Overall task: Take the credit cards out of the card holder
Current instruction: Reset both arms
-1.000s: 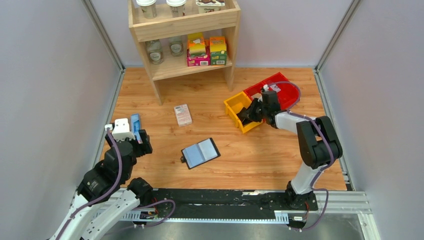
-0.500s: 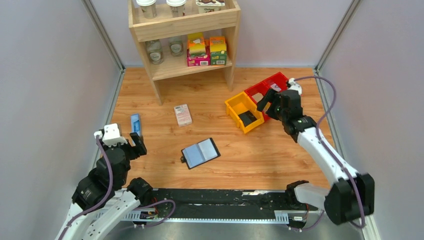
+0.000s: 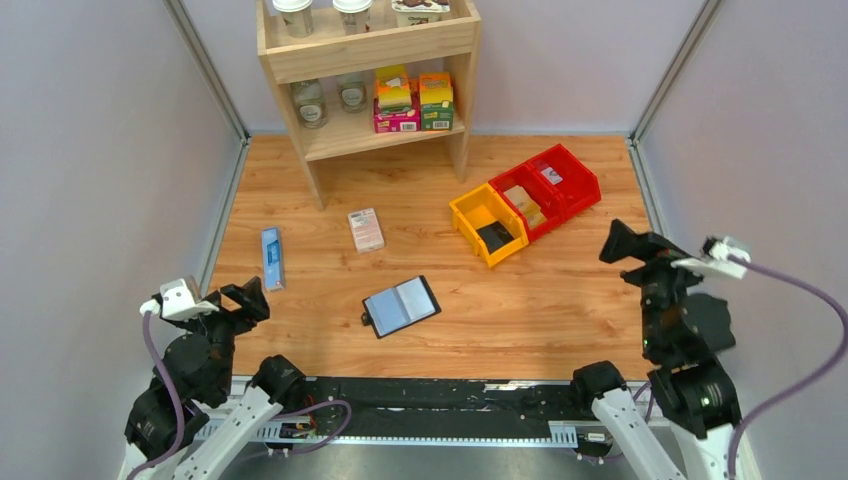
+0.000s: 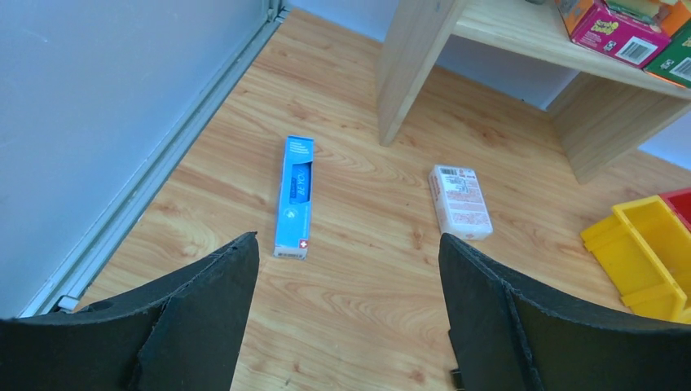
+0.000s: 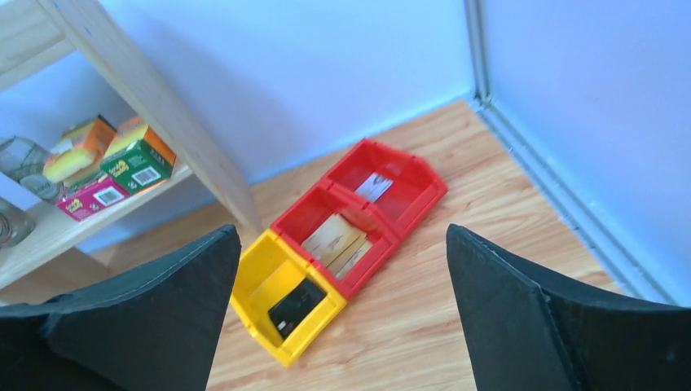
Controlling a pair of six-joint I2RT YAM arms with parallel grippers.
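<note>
saw a wooden shelf unit (image 3: 365, 50) at the back of the wood-grain table (image 3: 560, 300), with glass jars (image 3: 310, 100) and colourful cartons (image 3: 398, 105) on its lower board. found a pink-and-white box (image 3: 366, 229) lying flat in front of it, and a narrow blue box (image 3: 271, 257) near the left wall. noted a yellow bin (image 3: 462, 222) touching two red bins (image 3: 575, 165), in a slanted row on the right.

Pale grey-lilac walls (image 3: 100, 150) enclose a wood-grain bench (image 3: 560, 310) on three sides. A light wooden shelf unit (image 3: 365, 48) stands against the back wall, evenly lit.
</note>
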